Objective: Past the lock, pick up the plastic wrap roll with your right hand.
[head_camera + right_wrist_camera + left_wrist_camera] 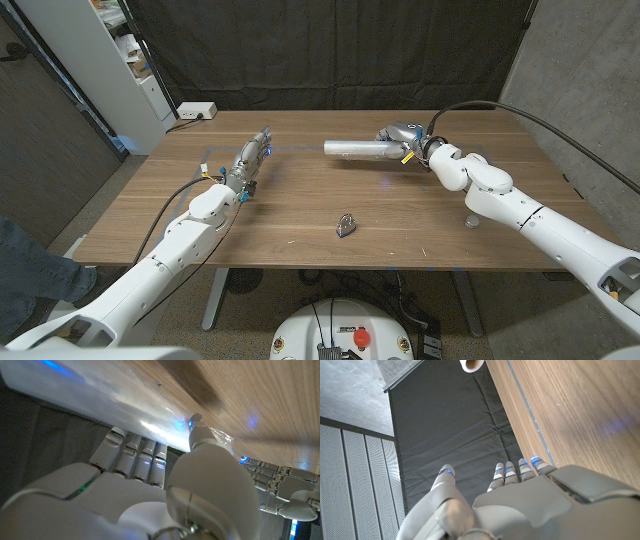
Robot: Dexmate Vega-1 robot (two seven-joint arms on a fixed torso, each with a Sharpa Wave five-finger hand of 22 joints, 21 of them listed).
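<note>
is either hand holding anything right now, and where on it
The right hand grips the plastic wrap roll at one end, the rest sticking out toward the table's middle. The left hand holds nothing.

Lock (346,226) (mid-table) stands alone; bare wood surrounds it.

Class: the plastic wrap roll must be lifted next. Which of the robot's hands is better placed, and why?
The right hand. Its fingers already wrap the roll at one end. The left hand holds nothing and is well away from the roll, across the table.
</note>
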